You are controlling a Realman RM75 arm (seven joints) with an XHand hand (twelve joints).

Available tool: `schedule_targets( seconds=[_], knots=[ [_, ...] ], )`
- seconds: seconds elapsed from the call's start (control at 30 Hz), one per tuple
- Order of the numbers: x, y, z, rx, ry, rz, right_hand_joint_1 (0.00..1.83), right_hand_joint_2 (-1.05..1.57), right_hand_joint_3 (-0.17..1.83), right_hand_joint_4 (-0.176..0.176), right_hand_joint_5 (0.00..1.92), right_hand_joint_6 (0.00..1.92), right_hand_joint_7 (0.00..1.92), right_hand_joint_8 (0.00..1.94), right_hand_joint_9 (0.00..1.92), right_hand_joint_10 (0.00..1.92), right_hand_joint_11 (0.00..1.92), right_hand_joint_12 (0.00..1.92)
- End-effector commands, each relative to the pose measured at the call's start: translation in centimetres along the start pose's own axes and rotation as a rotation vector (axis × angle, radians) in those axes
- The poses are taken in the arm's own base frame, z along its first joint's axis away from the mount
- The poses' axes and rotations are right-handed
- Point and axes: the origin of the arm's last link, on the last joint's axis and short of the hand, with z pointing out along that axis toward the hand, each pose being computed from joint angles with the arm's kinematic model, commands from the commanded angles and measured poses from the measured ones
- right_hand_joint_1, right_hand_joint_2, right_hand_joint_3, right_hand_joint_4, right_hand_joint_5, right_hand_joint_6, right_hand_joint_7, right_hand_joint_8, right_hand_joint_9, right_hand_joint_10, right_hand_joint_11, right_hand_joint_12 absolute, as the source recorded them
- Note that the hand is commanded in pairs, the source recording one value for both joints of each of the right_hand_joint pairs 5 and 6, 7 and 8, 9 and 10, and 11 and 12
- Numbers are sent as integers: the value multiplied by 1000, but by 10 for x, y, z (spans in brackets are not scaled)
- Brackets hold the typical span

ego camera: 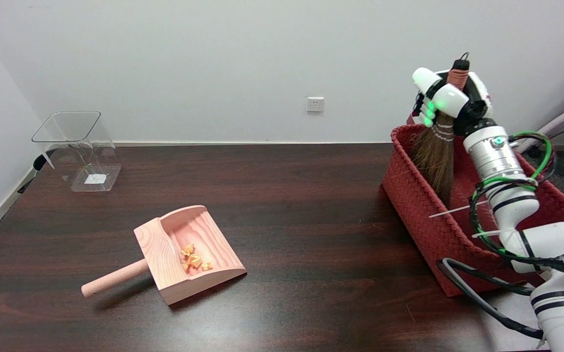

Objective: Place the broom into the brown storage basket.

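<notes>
My right hand (448,100) grips the handle of a small straw broom (437,156) and holds it upright above the reddish-brown woven storage basket (421,210) at the table's right side. The brown bristles hang down inside the basket's far end; whether their tips touch the basket floor is hidden by the near wall. The handle's dark top with its cord loop sticks out above my fingers. My white forearm crosses over the basket from the lower right and hides much of its inside.
A wooden dustpan (184,252) holding several orange paper scraps lies left of centre, handle pointing to the lower left. A clear plastic bin (79,149) stands at the far left back. A wall socket (315,104) sits behind the dark table (301,220).
</notes>
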Motion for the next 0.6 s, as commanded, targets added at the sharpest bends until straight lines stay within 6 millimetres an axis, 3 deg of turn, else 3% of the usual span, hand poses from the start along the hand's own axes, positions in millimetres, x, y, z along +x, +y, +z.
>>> schedule_targets(
  seconds=[0.03,0.53,0.6],
  knots=[
    [-32,34,-11,-46,-105,78,812,1571,605,0,1920,1920,1920,1920,1920,1920,1920,1920],
    [-39,45,-14,-74,-103,96,802,1571,565,0,1913,1913,1920,1920,1913,1913,1913,1913],
    [-39,46,-13,-75,-103,97,832,1571,576,0,1787,1787,1920,1920,1787,1787,1787,1787]
  ],
)
